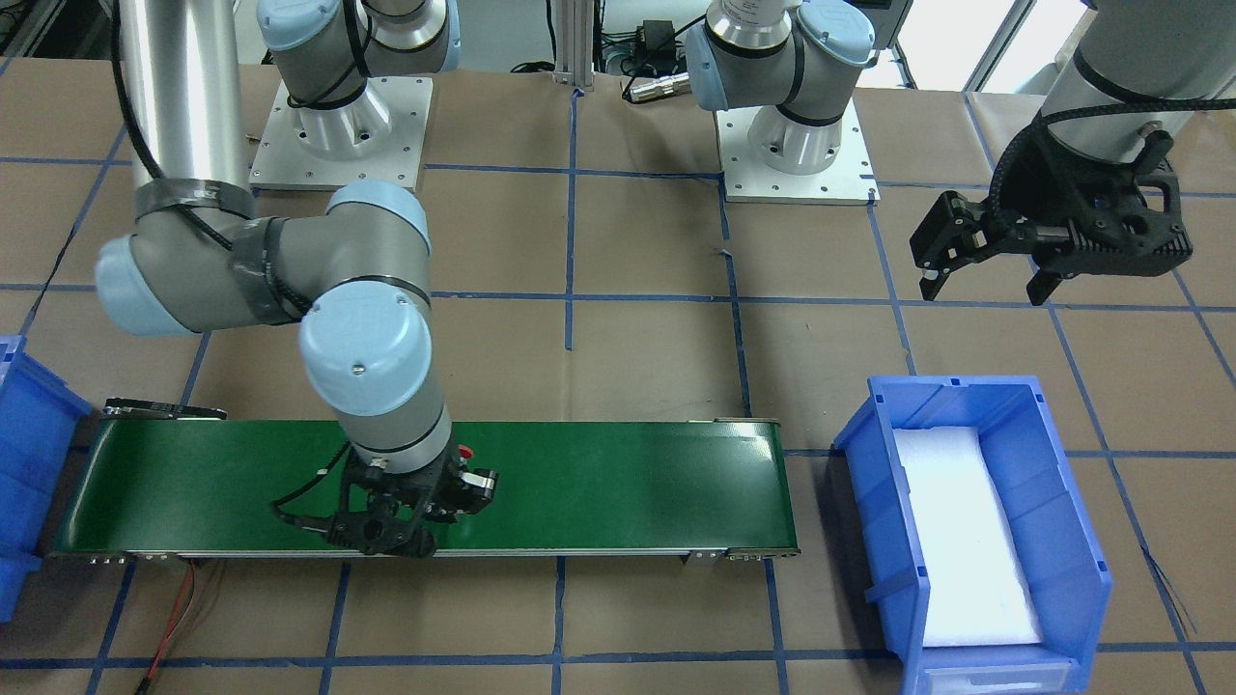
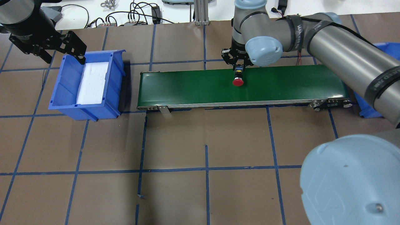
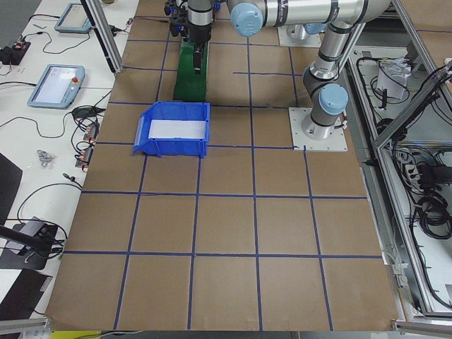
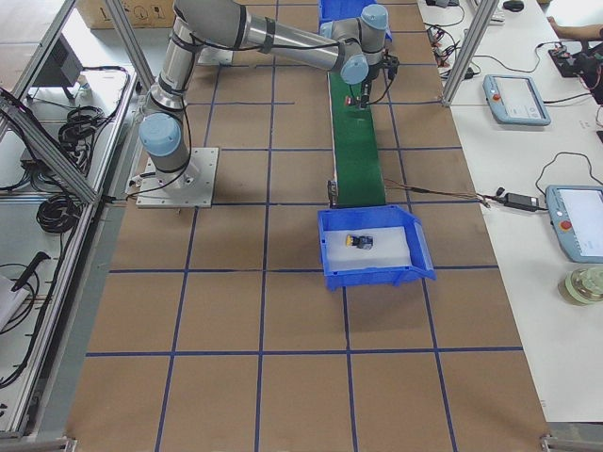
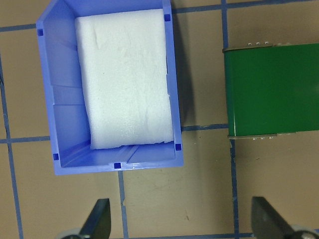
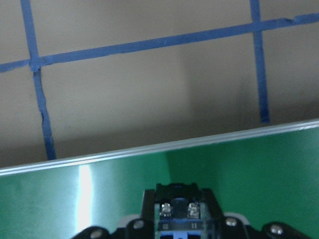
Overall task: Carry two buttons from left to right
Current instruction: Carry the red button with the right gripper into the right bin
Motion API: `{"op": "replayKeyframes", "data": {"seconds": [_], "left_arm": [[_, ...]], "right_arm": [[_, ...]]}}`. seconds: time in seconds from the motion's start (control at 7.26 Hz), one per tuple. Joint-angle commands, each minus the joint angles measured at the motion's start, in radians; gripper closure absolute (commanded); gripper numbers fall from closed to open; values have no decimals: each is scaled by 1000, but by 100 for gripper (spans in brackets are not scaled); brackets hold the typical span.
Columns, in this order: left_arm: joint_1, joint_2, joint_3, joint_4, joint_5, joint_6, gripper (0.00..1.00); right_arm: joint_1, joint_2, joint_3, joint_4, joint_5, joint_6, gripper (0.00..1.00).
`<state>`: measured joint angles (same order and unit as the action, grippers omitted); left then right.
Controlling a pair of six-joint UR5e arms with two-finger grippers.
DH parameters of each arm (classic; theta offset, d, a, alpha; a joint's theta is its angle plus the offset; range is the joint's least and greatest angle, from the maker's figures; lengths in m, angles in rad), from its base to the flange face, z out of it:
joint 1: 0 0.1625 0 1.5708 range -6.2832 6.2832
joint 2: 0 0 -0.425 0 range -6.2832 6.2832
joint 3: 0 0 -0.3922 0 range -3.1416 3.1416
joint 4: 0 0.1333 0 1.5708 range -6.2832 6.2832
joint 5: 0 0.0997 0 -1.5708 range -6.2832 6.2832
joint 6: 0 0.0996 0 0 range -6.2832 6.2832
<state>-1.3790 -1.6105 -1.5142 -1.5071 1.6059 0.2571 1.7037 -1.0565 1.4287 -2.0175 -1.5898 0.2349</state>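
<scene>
The red-capped button is held over the green conveyor belt, a little right of its middle. My right gripper is low over the belt and shut on the button's dark body; the wrist view shows the body's terminal end between the jaws. The red cap also peeks out beside this gripper in the front view. The yellow-capped button lies on white foam in the right-hand blue bin. My left gripper hangs open and empty above the left bin.
The left blue bin holds only a white foam pad. The right blue bin stands at the belt's other end, partly behind my right arm in the overhead view. Brown paper with blue tape lines covers the table.
</scene>
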Motion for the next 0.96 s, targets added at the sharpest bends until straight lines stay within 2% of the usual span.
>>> {"op": "replayKeyframes", "data": {"seconds": [0.0, 0.28, 0.55, 0.83], "left_arm": [[0, 4, -12, -1, 15, -15, 0], [0, -11, 2, -4, 17, -33, 0], [-3, 3, -1, -15, 14, -33, 0], [-12, 9, 2, -35, 16, -35, 0]], "right_arm": [[-166, -54, -34, 60, 1, -364, 95], [-325, -98, -71, 179, 2, -604, 95], [-447, -103, -163, 358, 2, -719, 95], [-539, -103, -194, 445, -1, -813, 95]]}}
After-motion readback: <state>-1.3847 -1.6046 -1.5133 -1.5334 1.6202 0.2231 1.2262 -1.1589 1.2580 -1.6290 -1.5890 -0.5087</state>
